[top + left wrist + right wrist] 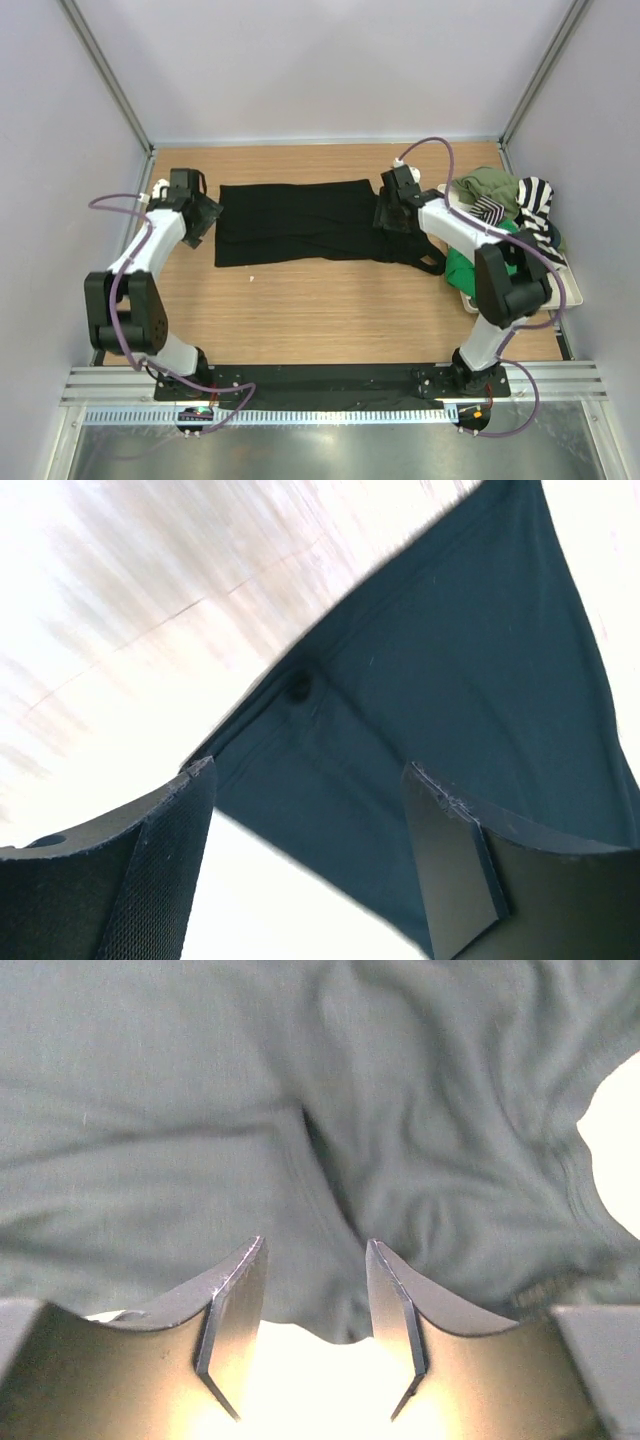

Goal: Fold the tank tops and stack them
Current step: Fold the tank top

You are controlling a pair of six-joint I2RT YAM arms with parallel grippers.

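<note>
Setting: a wooden worktop (330, 310) lay between pale walls (300, 70).
Black tank top (300, 222): it was spread flat across the far middle of the worktop, straps toward the right.
Left tool (205, 215): it stood at the garment's left edge, jaws well apart, nothing between them.
Right tool (392, 212): it stood over the strap end, jaws parted, holding nothing.
Top view only: an olive tank top (490, 185), striped tank top (535, 205) and green tank top (462, 270) were heaped on a white tray (578, 288) at the right.
Left wrist view only: a hemmed corner lay against glaring worktop.
Right wrist view only: creases ran through the cloth, and its edge reached just beyond the fingertips.
</note>
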